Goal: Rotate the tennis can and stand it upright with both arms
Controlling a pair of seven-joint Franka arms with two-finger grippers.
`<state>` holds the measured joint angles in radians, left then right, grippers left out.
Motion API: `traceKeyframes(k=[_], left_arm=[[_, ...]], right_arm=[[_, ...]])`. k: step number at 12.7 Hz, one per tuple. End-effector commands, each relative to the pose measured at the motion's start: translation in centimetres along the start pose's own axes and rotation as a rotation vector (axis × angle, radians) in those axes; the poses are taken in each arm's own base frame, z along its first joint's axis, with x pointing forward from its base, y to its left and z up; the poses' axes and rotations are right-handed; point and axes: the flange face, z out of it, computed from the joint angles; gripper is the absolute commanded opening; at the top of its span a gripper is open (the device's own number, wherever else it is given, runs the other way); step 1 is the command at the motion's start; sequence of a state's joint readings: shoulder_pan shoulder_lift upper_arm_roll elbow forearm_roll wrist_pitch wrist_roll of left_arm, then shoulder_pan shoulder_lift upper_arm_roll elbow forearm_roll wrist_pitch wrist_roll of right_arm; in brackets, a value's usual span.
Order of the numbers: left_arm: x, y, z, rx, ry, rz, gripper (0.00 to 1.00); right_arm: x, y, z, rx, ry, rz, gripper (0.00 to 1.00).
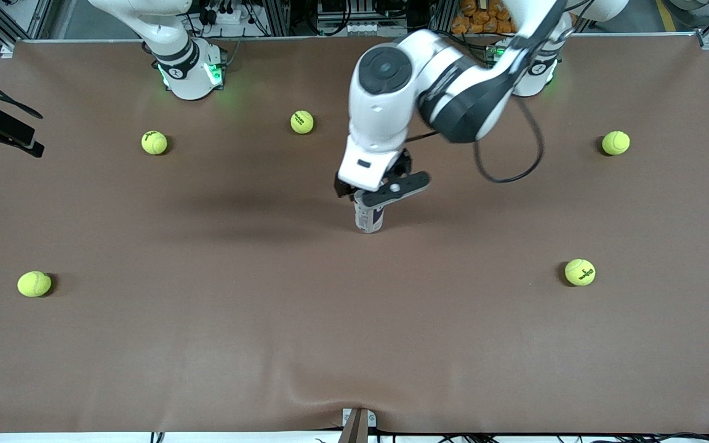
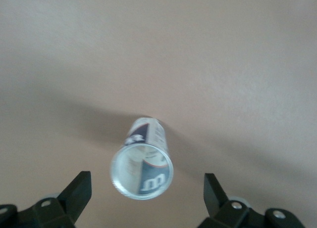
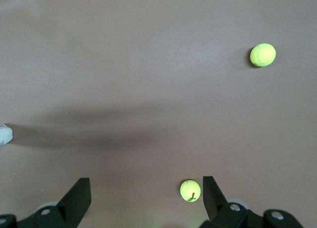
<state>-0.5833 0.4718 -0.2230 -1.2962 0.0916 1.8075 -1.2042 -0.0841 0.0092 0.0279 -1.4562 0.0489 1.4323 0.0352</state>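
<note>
**Can upright at table centre; left gripper spread above it, release done**

Front view. The tennis can (image 1: 369, 216) stands on end near the middle of the table (image 1: 268, 344), its upper part hidden under the left gripper (image 1: 372, 192), which hangs directly over it. The left arm (image 1: 428, 86) reaches in from its base at the top of the view. Only the base, lower links and gripper of the right arm (image 1: 176, 49) show here; it waits, and its gripper is at the far left edge of this view. Five tennis balls (image 1: 302, 122) lie scattered, all well apart from the can. Judgement: the uprighting looks done and the can is already let go, with the open gripper well above it. The fingers should stay clear of the rim, since a tall, slim can is likely to tip at a light nudge.

Left wrist view. The fingers (image 2: 77, 191) stand wide apart, one on each side of the can (image 2: 141, 169), with brown table visible between each finger and the can, so nothing is gripped. The can sits closer to one finger than the other. The can's top is a round, clear lid inside a silvery rim; the white and dark blue label with a white "W" shows through, and print runs down the side.

Right wrist view. The right gripper (image 3: 143, 198) is open and empty, over bare table with two balls below it.
</note>
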Motion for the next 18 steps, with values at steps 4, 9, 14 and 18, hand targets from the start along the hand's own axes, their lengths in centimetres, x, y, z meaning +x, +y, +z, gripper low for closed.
traceKeyframes(k=[4, 9, 14, 18], left_arm=[[5.1, -7.6, -9.1, 0.034, 0.057, -0.001, 1.0], [12.0, -18.6, -15.5, 0.092, 0.031, 0.082, 1.0], [18.9, -30.2, -19.3, 0.087, 0.012, 0.171, 1.0], [22.5, -37.3, -19.6, 0.065, -0.014, 0.258, 1.0]], right_arm=[[-0.3, 0.4, -0.3, -0.071, 0.007, 0.017, 1.0], [-0.4, 0.6, -0.5, -0.073, 0.004, 0.028, 1.0], [-0.4, 0.6, -0.5, -0.073, 0.004, 0.028, 1.0], [-0.4, 0.6, -0.5, -0.073, 0.004, 0.028, 1.0]])
